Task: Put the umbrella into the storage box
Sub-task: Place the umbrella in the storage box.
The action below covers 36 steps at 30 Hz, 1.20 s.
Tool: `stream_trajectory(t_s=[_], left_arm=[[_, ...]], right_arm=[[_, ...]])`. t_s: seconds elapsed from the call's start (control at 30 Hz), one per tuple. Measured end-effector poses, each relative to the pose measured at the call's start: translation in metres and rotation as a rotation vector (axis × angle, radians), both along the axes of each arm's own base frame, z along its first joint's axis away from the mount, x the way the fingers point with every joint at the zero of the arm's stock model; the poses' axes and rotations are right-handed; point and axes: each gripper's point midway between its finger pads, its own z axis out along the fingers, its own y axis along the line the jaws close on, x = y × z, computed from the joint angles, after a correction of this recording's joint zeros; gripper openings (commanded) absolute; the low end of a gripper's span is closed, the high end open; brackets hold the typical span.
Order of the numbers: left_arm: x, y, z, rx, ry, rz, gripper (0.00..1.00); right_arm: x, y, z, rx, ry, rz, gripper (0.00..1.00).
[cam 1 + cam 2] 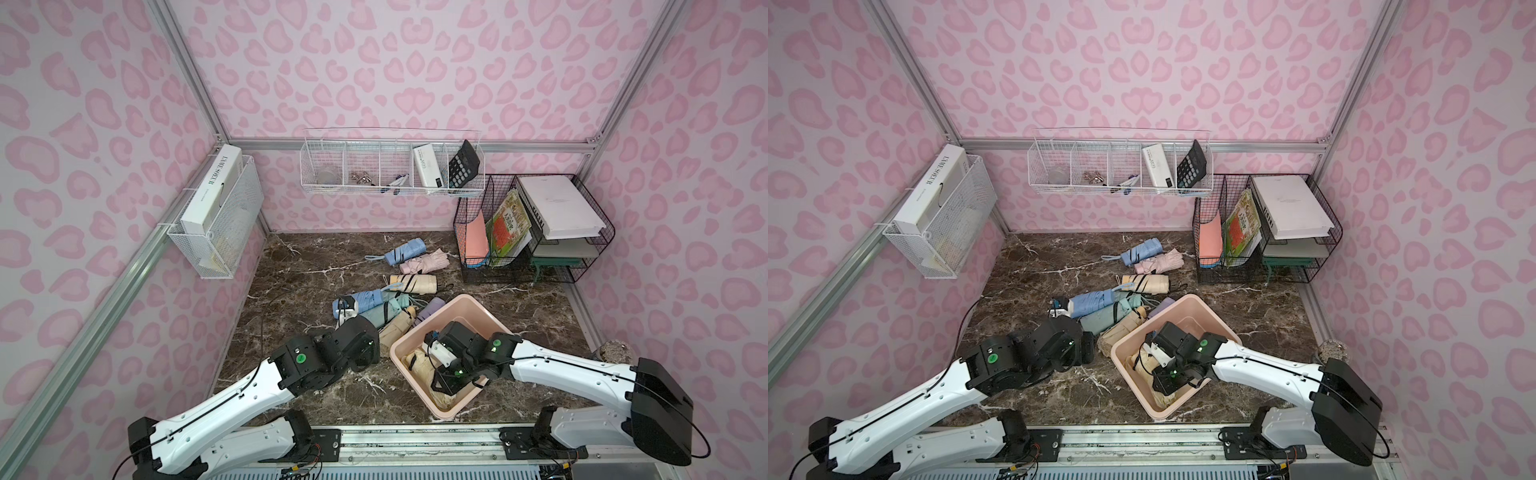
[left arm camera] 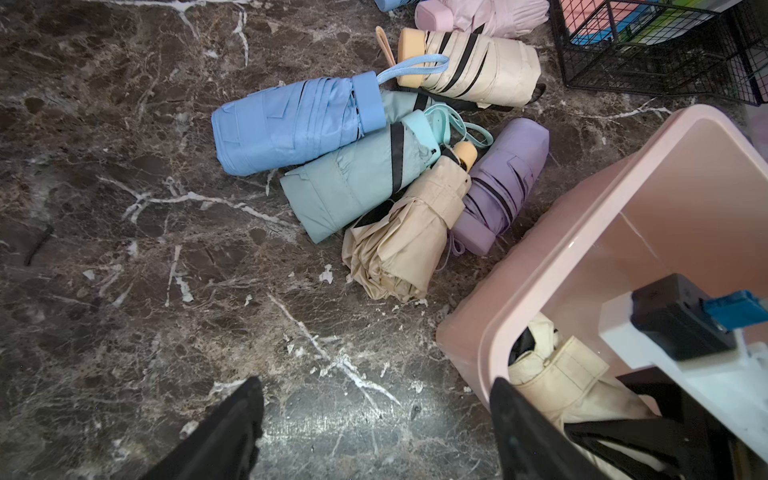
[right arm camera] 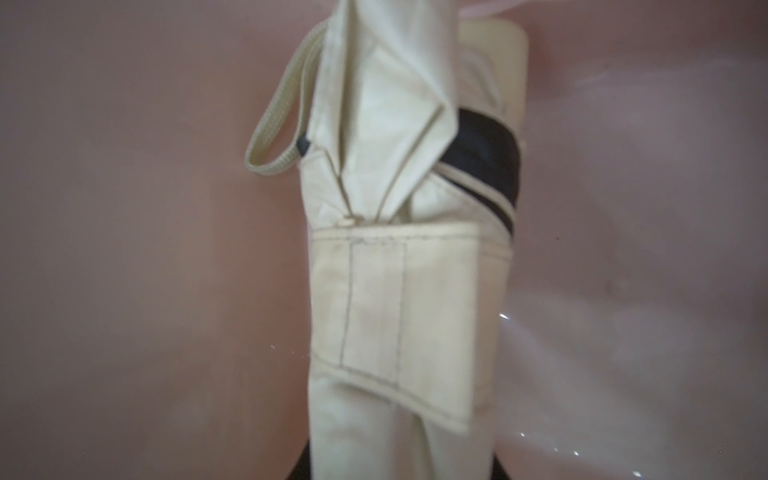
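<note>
Storage box (image 1: pixel 461 311) could skid if shoved. Cream umbrella (image 3: pixel 395 291) sits low inside it, right gripper (image 1: pixel 442 384) clamped on it; loose flap (image 3: pixel 386 104) may snag on release. Left gripper (image 2: pixel 374 432) wide open, empty, beside the box.

You get soft, even light in both top views, with wide-angle bending toward the edges. Glare streaks the marble tabletop (image 2: pixel 332 419) in your left wrist view. Your right wrist view is blurred, the cream umbrella (image 3: pixel 395 291) smeared.

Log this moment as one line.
right gripper: shut on cream umbrella, inside storage box | left gripper: open, above table | other umbrellas: on table
</note>
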Motion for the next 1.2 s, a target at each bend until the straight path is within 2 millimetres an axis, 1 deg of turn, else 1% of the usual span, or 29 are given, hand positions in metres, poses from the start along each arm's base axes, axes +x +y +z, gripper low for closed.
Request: stream_trajectory(t_s=[0.07,0.17,0.23,0.3,0.4,0.47,0.67,0.77,0.83,0.9,1.07,1.13,1.2], left_arm=[[-0.001,0.0,-0.003,-0.003,0.009,0.007,0.85],[-0.001,0.002,-0.006,-0.009,0.018,0.024,0.85],[0.0,0.003,-0.006,-0.012,0.02,0.034,0.85],[0.002,0.003,-0.006,-0.012,0.02,0.041,0.86],[0.005,0.004,-0.008,0.002,0.024,0.047,0.88],[0.009,0.003,-0.006,0.017,0.019,0.039,0.88],[0.026,0.004,0.004,0.074,-0.007,0.019,0.89],[0.037,0.005,0.005,0.112,-0.008,0.001,0.9],[0.046,0.004,0.004,0.151,-0.001,-0.03,0.93],[0.053,0.001,0.002,0.192,0.011,-0.085,0.95],[0.076,-0.016,0.0,0.34,0.035,-0.282,0.96],[0.085,-0.019,-0.006,0.42,0.062,-0.362,0.96],[0.092,-0.018,-0.015,0.502,0.1,-0.437,0.97]], right_arm=[[-0.002,0.001,-0.004,-0.002,-0.002,0.012,0.48],[0.0,0.002,-0.004,0.006,-0.023,0.012,0.63],[0.003,0.004,0.0,0.021,-0.042,0.01,0.71],[0.007,0.005,0.007,0.035,-0.069,0.008,0.75],[0.013,0.007,0.02,0.069,-0.109,0.007,0.76],[0.022,0.007,0.032,0.093,-0.137,-0.009,0.75],[0.059,-0.004,0.077,0.16,-0.252,-0.094,0.74],[0.076,-0.011,0.1,0.2,-0.316,-0.135,0.74],[0.09,-0.017,0.114,0.223,-0.345,-0.176,0.74],[0.105,-0.025,0.123,0.229,-0.376,-0.223,0.73],[0.141,-0.04,0.134,0.23,-0.429,-0.293,0.72],[0.155,-0.044,0.137,0.229,-0.444,-0.311,0.72],[0.165,-0.047,0.137,0.226,-0.45,-0.321,0.72]])
